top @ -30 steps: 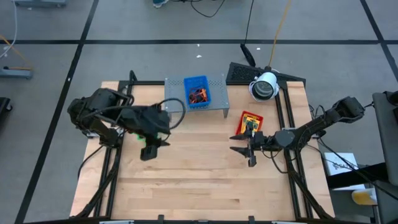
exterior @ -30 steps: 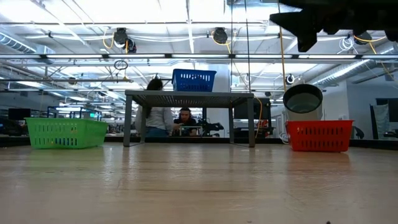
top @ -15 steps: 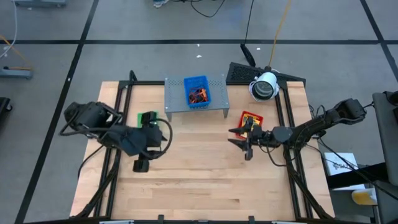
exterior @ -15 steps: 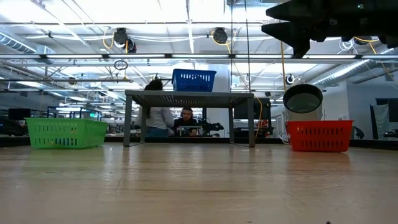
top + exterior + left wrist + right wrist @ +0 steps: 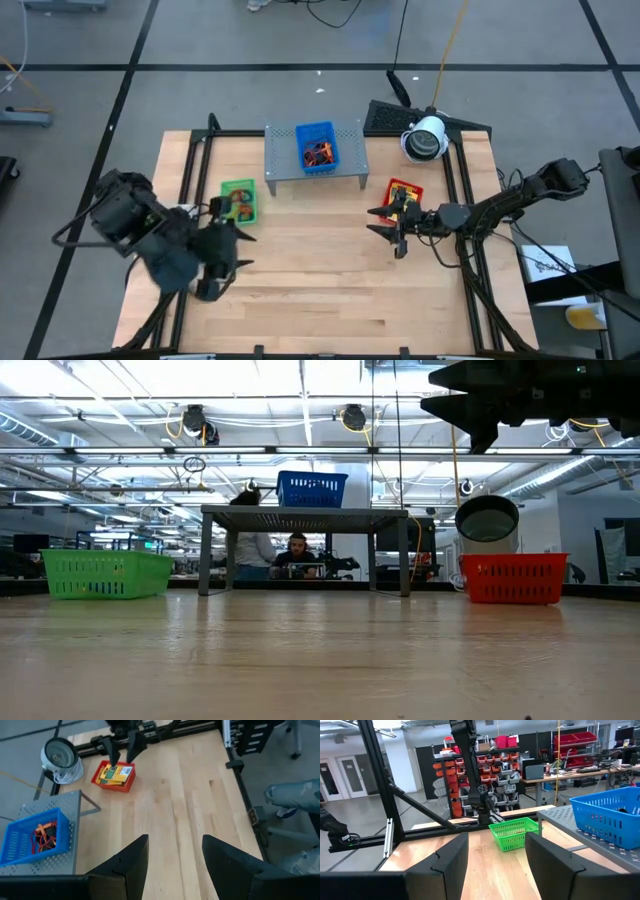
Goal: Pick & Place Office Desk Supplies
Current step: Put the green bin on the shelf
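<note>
Since nothing is held yet, we judge handling from afar: our right gripper (image 5: pixel 394 231) hovers with fingers spread and empty at about seven o'clock of the red tray (image 5: pixel 390 189), where the yellow packets (image 5: pixel 114 773) lie. They look light, flat and slick, so we would pinch one across its thin edges. At twelve o'clock, the red and black wires with orange parts in the blue tray (image 5: pixel 316 130) look soft and tangly. Our left gripper (image 5: pixel 222 265), also spread and empty, waits at six o'clock of the green tray (image 5: pixel 238 184).
</note>
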You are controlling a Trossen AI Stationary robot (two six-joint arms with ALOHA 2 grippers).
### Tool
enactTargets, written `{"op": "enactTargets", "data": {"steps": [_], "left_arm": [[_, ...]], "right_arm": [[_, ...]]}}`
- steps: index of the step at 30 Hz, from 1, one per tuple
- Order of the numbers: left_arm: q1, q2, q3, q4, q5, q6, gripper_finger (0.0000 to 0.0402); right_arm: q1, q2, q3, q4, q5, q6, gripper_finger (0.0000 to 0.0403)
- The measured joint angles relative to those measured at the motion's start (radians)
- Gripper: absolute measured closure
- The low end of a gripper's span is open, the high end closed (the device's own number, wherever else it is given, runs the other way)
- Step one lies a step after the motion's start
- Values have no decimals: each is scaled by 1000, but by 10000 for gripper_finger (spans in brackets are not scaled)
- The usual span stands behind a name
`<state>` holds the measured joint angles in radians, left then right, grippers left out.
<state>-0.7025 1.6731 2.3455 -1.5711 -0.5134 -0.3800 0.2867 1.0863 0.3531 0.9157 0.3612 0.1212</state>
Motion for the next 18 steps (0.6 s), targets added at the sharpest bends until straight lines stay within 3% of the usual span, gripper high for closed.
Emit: {"op": "enactTargets", "data": {"steps": [5,8,14,18], "left_arm": [[-71,-1,-36,1,-74,-33,206],[-107,-18,-118,1,-118,-86,206],[-109,-116,-392,1,-142,-262,206],[-106,-244,-598,36,-197,-379,206]], "right_arm": [[0,0,0,0,0,16,218],[0,0,0,0,0,16,218],[0,0,0,0,0,16,218],[0,0,0,-1,0,16,218]]}}
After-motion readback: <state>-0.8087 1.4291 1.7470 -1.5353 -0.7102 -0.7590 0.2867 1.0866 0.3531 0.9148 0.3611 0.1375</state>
